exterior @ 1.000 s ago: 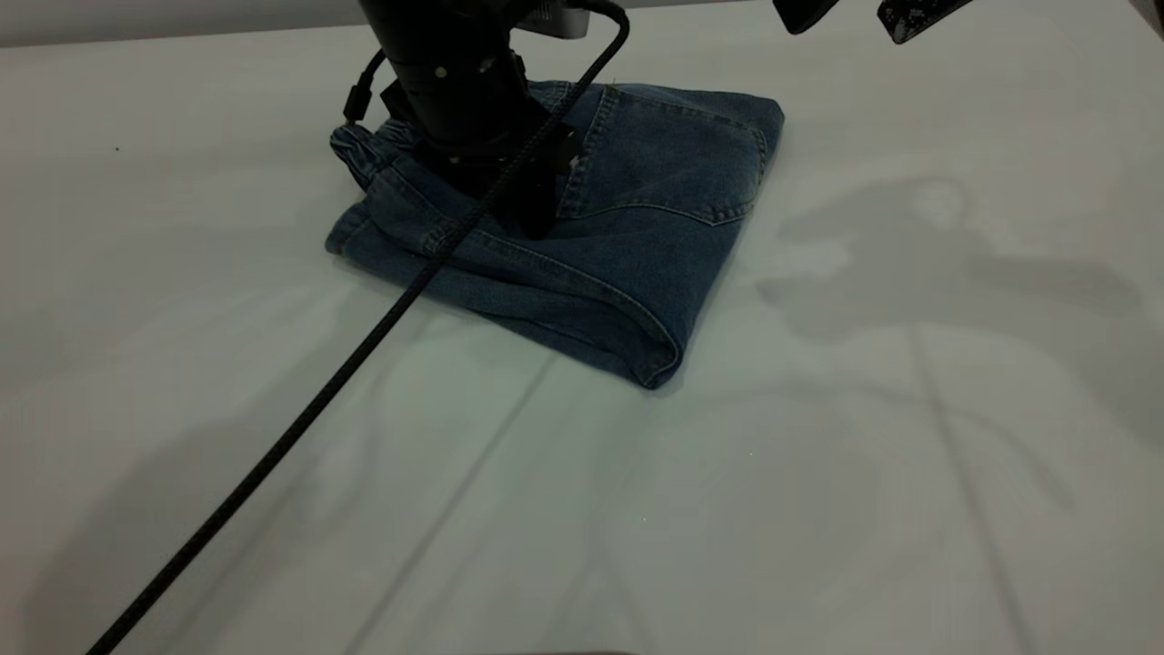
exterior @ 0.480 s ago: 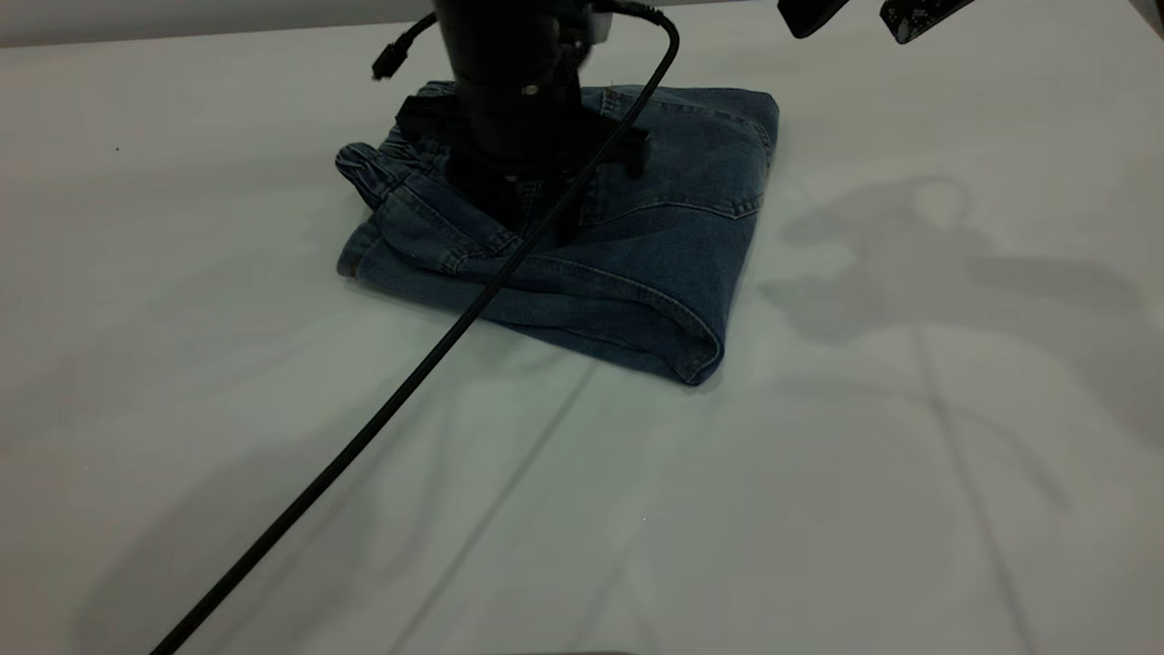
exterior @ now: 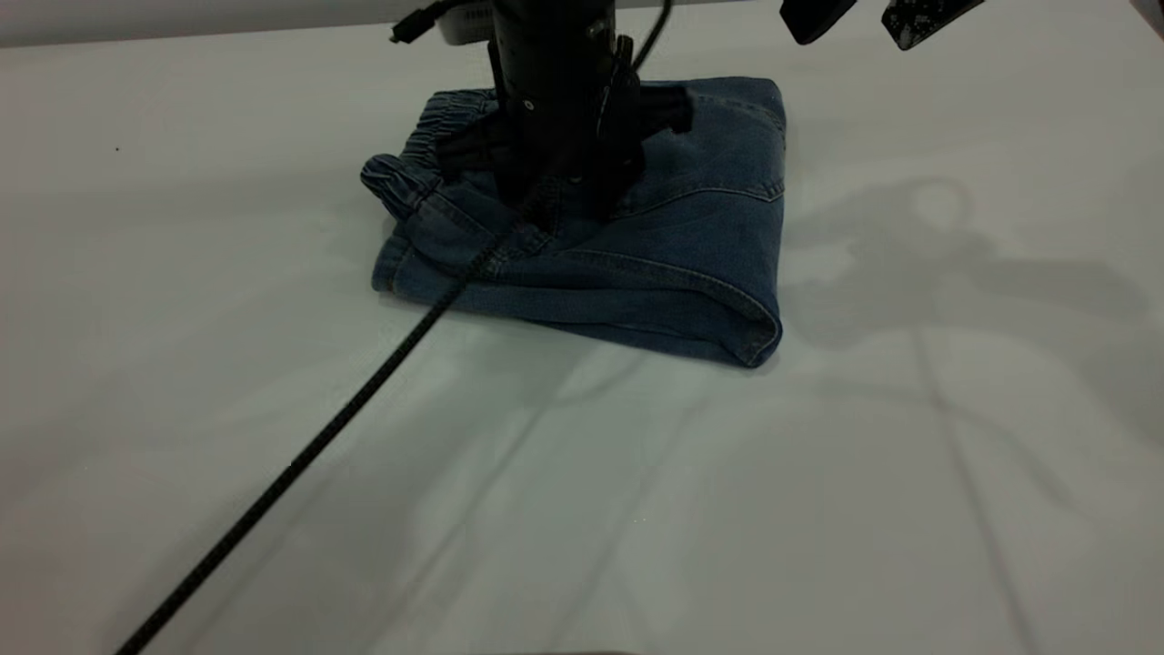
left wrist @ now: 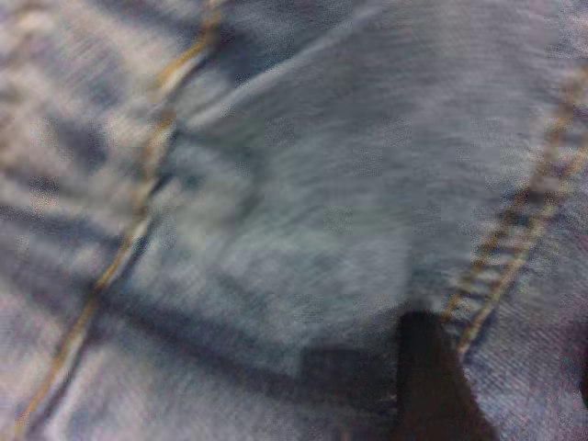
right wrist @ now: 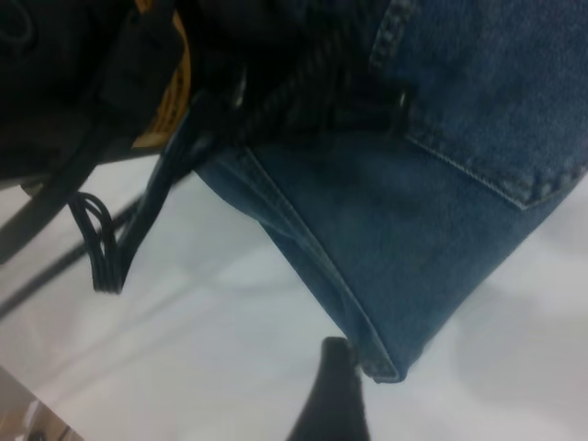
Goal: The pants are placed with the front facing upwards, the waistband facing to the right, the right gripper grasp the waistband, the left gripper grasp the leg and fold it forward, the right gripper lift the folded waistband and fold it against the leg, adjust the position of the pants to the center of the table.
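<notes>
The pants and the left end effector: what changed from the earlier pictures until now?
The left end effector, pressed onto the folded pants, moved to the right in the exterior view, and the pants slid and turned with it. The pants stayed folded, waistband at the left. The right end effector stayed raised at the top edge.

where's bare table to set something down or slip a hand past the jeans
Bare table lies open in front of the pants and to their right. The left side is open except where the braided cable crosses it. It is crowded on the pants, under the left claw; the right claw hangs at the top edge, right of centre.
</notes>
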